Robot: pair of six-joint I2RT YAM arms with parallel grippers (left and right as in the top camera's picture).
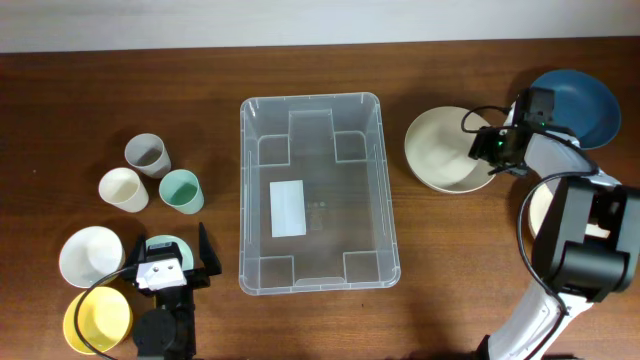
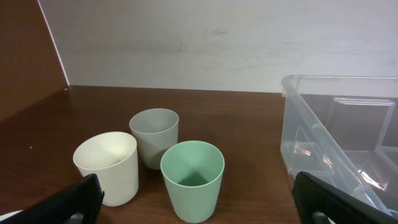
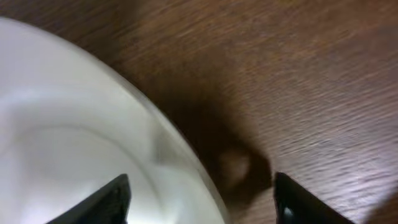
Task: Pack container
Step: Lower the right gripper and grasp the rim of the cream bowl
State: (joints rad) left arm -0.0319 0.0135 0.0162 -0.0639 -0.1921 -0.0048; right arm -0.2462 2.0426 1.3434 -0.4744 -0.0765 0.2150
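The clear plastic container (image 1: pixel 311 99) stands empty mid-table, with a white label on its base. Its corner shows in the left wrist view (image 2: pixel 323 118). My left gripper (image 1: pixel 176 262) is open and empty at the front left, above a pale green bowl (image 1: pixel 166 243). In its wrist view the open fingers (image 2: pixel 199 202) face a green cup (image 2: pixel 192 178), a cream cup (image 2: pixel 107 165) and a grey cup (image 2: pixel 155 135). My right gripper (image 1: pixel 491 150) is open over the right rim of a cream bowl (image 1: pixel 443 150). In its wrist view the fingers (image 3: pixel 202 199) straddle that rim (image 3: pixel 93 143).
The grey cup (image 1: pixel 147 154), cream cup (image 1: pixel 123 188) and green cup (image 1: pixel 181 190) stand left of the container. A white bowl (image 1: pixel 90 255) and a yellow bowl (image 1: pixel 95 320) sit at the front left. A blue bowl (image 1: pixel 575 105) is at the far right.
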